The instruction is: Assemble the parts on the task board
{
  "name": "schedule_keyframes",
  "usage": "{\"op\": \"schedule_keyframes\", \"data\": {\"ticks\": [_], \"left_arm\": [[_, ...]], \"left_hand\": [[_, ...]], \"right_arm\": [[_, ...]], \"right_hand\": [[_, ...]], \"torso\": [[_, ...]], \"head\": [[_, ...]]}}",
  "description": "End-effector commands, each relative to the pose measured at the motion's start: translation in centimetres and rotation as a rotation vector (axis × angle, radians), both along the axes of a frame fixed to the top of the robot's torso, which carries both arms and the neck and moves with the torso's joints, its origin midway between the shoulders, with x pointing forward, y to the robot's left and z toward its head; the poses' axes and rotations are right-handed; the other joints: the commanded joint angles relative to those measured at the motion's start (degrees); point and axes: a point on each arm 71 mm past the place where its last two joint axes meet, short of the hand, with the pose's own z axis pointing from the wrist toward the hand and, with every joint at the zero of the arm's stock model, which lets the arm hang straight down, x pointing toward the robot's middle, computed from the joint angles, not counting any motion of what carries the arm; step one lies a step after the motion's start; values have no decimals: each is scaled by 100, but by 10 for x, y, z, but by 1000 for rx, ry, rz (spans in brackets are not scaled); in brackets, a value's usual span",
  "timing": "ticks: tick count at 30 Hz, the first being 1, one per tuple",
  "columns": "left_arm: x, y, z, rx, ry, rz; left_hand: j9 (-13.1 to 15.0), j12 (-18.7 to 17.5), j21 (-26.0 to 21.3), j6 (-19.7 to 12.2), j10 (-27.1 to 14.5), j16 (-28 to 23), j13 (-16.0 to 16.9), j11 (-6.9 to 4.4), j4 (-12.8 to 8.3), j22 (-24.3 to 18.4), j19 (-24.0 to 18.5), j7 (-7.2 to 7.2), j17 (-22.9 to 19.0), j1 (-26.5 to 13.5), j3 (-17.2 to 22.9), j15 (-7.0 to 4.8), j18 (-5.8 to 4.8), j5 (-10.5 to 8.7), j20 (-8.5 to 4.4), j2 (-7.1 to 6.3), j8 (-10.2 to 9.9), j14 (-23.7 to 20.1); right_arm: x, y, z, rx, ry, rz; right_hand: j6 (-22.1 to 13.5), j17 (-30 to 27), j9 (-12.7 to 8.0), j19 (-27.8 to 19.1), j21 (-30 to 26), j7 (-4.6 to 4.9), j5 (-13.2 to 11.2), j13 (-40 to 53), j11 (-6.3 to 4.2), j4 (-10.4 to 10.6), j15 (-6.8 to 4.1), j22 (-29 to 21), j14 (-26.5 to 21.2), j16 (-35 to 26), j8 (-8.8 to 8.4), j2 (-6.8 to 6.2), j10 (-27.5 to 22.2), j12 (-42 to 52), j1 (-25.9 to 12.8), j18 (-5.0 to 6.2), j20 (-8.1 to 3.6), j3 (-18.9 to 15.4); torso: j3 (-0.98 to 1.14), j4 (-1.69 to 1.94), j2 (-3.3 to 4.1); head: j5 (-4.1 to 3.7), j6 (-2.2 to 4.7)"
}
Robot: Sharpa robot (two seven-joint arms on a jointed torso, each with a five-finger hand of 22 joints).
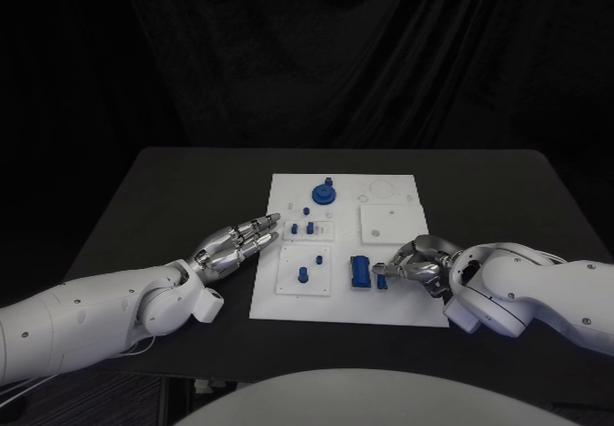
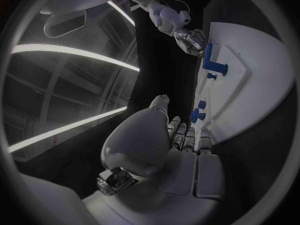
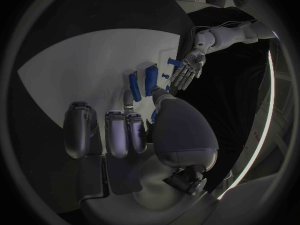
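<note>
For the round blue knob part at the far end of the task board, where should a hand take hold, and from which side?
Judging by the head view, grip the raised round hub on the round blue knob part, coming down from above. It stands upright near the task board's far edge, right beside a small blue peg, and its flat base offers little to pinch.

black table point(image 1: 179, 195) before dark draped curtain point(image 1: 307, 71).

Your left arm point(image 1: 90, 315) reaches in over the counter's left side, its left hand point(image 1: 237, 246) flat with fingers stretched forward and apart, holding nothing. Your right arm point(image 1: 538, 293) bends in from the right, its right hand point(image 1: 420, 263) curled inward, fingertips turned toward your left hand; what it grips is unclear.
</note>
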Motion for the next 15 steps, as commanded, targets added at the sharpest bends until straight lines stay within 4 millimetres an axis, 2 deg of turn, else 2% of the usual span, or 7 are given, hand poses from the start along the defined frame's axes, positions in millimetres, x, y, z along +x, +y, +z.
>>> {"op": "schedule_keyframes", "data": {"ticks": [1, 5, 12, 13, 14, 15], "left_arm": [[-1, -2, 0, -17, 4, -8], [-1, -2, 0, -16, 6, -8], [-1, -1, -1, -15, 10, -9], [-1, -1, -1, -15, 10, -9], [-2, -1, -1, -15, 10, -9], [-2, -1, -1, -15, 10, -9]], "left_hand": [[9, 21, 1, 17, 4, -21, 5, 38, 1, 9, -1, 38, -8, -27, 37, 40, 85, 18, 41, -1, 32, -14], [9, 21, 1, 17, 4, -21, 5, 38, 1, 9, -1, 38, -8, -27, 37, 40, 85, 18, 41, -1, 32, -14], [10, 21, 1, 24, 3, -21, 5, 40, 2, 9, -1, 41, -8, -30, 43, 44, 84, 18, 44, 5, 33, -14], [10, 21, 1, 24, 3, -21, 5, 40, 2, 9, -1, 41, -8, -30, 43, 44, 84, 18, 44, 5, 33, -14], [10, 21, 1, 24, 3, -21, 5, 40, 2, 9, -1, 41, -8, -30, 43, 44, 84, 18, 44, 5, 33, -14], [10, 21, 1, 24, 3, -21, 5, 40, 2, 9, -1, 41, -8, -30, 43, 44, 84, 18, 44, 5, 33, -14]], "right_arm": [[2, 3, 5, -53, -103, 79], [2, 3, 6, -76, -135, 104], [3, 3, 10, -94, -192, 122], [3, 2, 10, -92, -203, 122], [4, 2, 12, -88, -223, 123], [4, 2, 13, -85, -244, 124]], "right_hand": [[11, 742, 35, 80, -17, -52, -34, 1508, -11, 102, -3, 1115, 437, 14, 91, -9, 607, 15, -72, 75, -1, -46], [25, 726, 98, 73, -35, -82, -67, 1508, -36, 229, -24, 1110, 433, 7, 234, -11, 607, 15, -103, 79, -20, -114], [37, 740, 204, 74, -37, -125, -66, 1508, -74, 274, -56, 1110, 436, 13, 456, 16, 607, 15, -40, 79, -49, -145], [-28, 736, 227, 71, -45, -127, 102, 1508, -80, 282, -64, 1108, 435, 11, 495, 71, 607, 15, -14, 80, -59, -133], [-109, 739, 232, 70, -49, -118, 391, 1508, -75, 292, -61, 1107, 435, 12, 510, 138, 607, 15, -19, 79, -63, -123], [-178, 745, 214, 70, -48, -109, 818, 1508, -68, 294, -59, 1108, 436, 14, 480, 203, 607, 15, -3, 80, -69, -78]], "torso": [[0, 4, 4], [1, 8, 9], [-1, 4, 10], [-1, 4, 11], [-1, 4, 10], [-1, 4, 10]], "head": [[-7, -1], [-3, -1], [10, -1], [11, -1], [14, -1], [17, -1]]}}
